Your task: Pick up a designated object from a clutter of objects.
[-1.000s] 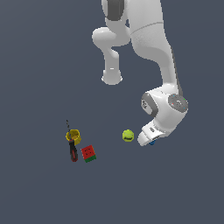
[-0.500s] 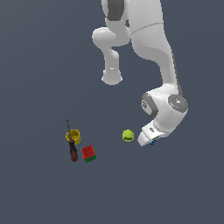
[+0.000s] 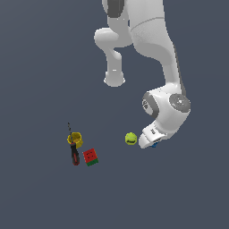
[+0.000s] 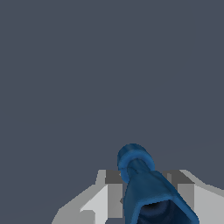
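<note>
One pincer (image 4: pixel 144 205) holds the blue peg (image 4: pixel 146 192) between its fingers, low over the tabletop (image 3: pixel 44 67). The yellow-green ball (image 3: pixel 130 138) sits just beside it at nine o'clock; farther that way lie the red-and-green cube (image 3: pixel 91 157), screwdriver (image 3: pixel 74 154) and yellow cup (image 3: pixel 75 139).

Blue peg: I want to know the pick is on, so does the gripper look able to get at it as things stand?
Probably yes. In the wrist view the blue peg sits between the gripper fingers, nothing in between. The yellow-green ball lies apart, toward the exterior view's left. Whether the fingers clamp it is unclear.
</note>
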